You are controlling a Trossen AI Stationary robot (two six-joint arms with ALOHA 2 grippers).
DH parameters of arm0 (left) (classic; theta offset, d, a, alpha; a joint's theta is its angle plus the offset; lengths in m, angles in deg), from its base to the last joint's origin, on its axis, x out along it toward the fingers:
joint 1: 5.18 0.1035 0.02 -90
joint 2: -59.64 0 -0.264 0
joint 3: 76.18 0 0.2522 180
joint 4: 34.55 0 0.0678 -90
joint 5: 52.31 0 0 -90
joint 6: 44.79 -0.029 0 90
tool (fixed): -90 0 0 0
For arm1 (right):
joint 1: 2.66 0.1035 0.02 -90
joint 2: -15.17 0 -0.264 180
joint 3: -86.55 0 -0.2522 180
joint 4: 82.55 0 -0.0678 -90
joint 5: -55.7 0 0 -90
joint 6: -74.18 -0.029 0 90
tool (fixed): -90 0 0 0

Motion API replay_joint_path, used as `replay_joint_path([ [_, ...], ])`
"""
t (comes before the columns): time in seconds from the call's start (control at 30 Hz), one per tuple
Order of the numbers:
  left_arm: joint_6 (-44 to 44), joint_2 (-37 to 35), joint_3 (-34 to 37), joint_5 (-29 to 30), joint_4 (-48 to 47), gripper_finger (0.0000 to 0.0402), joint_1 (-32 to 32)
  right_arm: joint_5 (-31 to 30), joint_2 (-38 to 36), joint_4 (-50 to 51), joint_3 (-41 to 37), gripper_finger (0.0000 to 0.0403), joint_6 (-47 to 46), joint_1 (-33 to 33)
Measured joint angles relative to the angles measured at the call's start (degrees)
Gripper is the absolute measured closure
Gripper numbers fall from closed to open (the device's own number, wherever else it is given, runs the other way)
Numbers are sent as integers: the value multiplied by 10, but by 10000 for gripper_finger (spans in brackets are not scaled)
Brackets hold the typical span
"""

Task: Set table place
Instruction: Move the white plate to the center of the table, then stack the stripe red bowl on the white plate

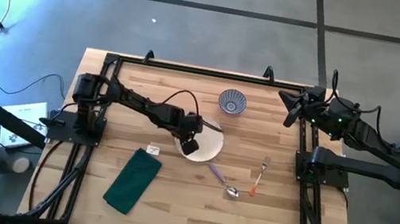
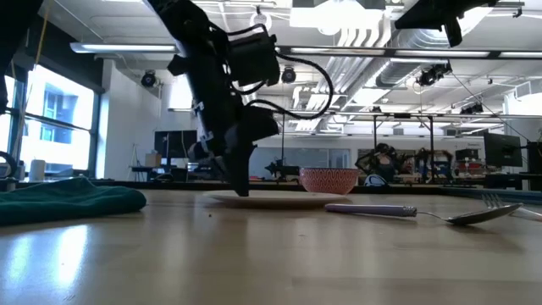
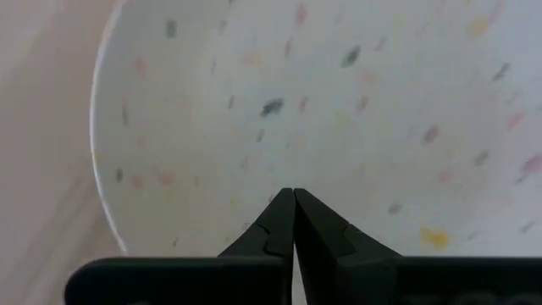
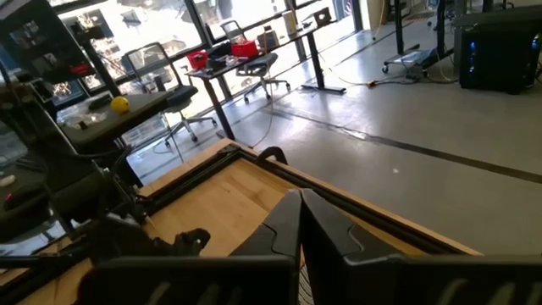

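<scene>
The round cream speckled plate (image 1: 211, 146) lies flat on the table (image 1: 168, 211), near its middle. My left gripper (image 1: 191, 148) is shut and stands over the plate's left part, tips down at its surface (image 2: 243, 191). The blue patterned bowl (image 1: 232, 101) stands beyond the plate. The lilac-handled spoon (image 1: 223, 182) and the orange-handled fork (image 1: 259, 178) lie to the plate's near right. The dark green napkin (image 1: 133, 180) lies at the near left. My right gripper (image 1: 291, 104) is shut, empty and raised at the far right corner. My left gripper comes from above, its shut fingers (image 3: 275, 224) slanting down onto the plate's upper face (image 3: 284, 161), inside the rim on its left part. In the low view the tips reach the plate's surface (image 2: 254, 199). The plate lies flat on the table.
A small white tag (image 1: 152, 150) lies between the napkin and the plate. The black frame (image 1: 191, 69) runs along the table's edges. Bare wood shows along the near edge (image 1: 190, 223) and between the plate and the right arm's base (image 1: 324, 168).
</scene>
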Motion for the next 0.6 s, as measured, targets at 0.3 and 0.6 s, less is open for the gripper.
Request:
replay_joint_path([
  [0.3, -27, -63, -138, 49, -156, 401, -12, -17, 84, 42, 1, 403, -75, -15],
  [0.6, -33, -118, -222, 91, -368, 372, -13, 105, 302, 141, 89, 364, -7, -80],
])
